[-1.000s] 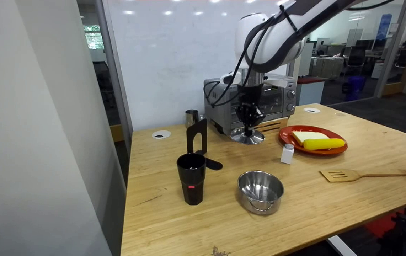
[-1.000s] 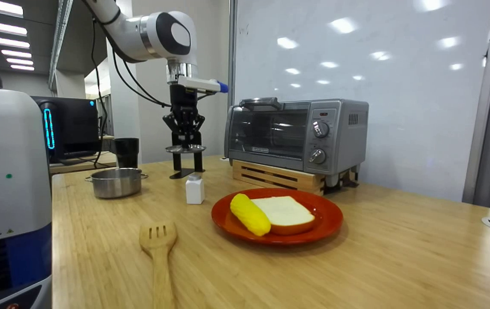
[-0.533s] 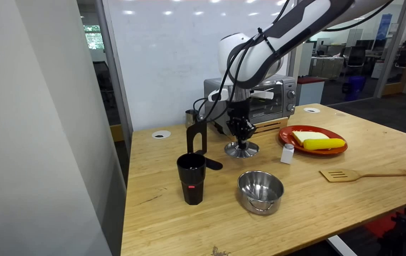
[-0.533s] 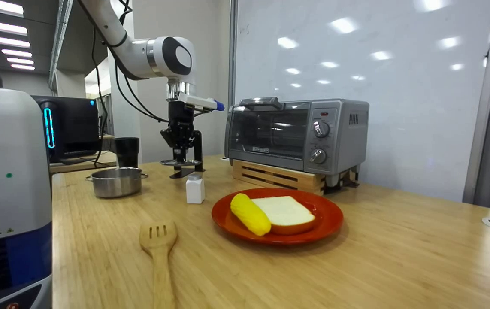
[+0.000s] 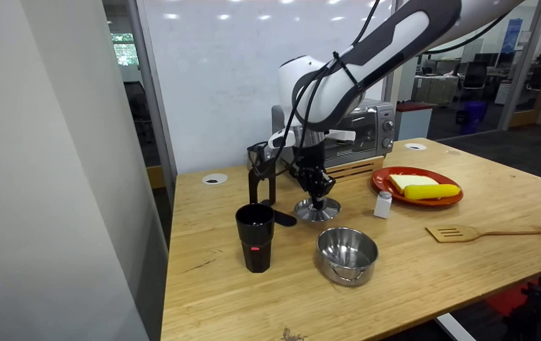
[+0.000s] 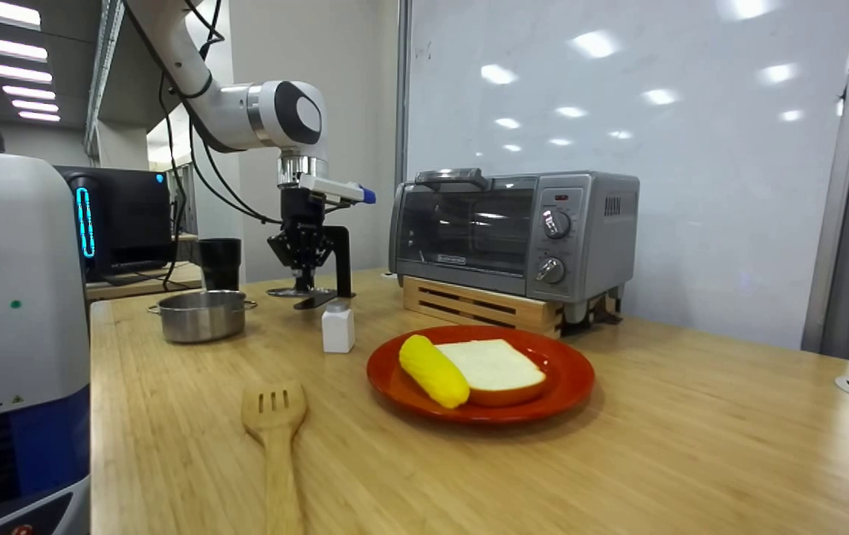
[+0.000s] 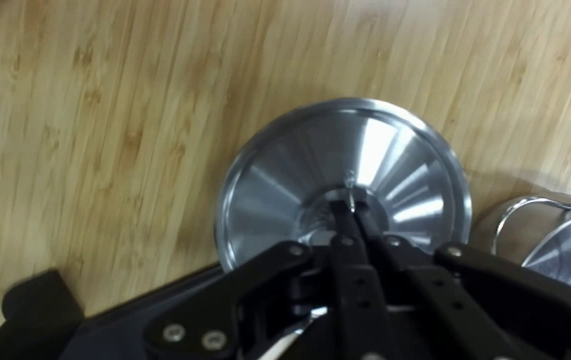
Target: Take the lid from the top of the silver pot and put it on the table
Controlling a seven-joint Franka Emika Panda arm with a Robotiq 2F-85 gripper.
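The lid (image 5: 304, 213) is a round shiny silver disc. It also shows in an exterior view (image 6: 280, 293) and in the wrist view (image 7: 285, 170). My gripper (image 5: 317, 201) points down and is shut on the lid's centre handle, seen between the fingertips in the wrist view (image 7: 350, 206). The lid hangs roughly level, low over the wooden table (image 5: 232, 308); I cannot tell whether it touches. The silver pot (image 5: 346, 274) stands uncovered, close beside the lid. Its handle side shows at the right edge of the wrist view (image 7: 520, 225).
A black stand (image 5: 251, 185) is beside the lid, its flat base (image 5: 284, 219) near the lid's rim. A black cup (image 5: 257, 241), white shaker (image 5: 382, 206), red plate (image 5: 441, 202) with bread and yellow food, wooden spatula (image 5: 455, 233) and toaster oven (image 6: 462, 223) stand around.
My gripper has come down with the lid held in it, and has shifted to the left in both exterior views. The lid is now much nearer the table. The pot has not moved.
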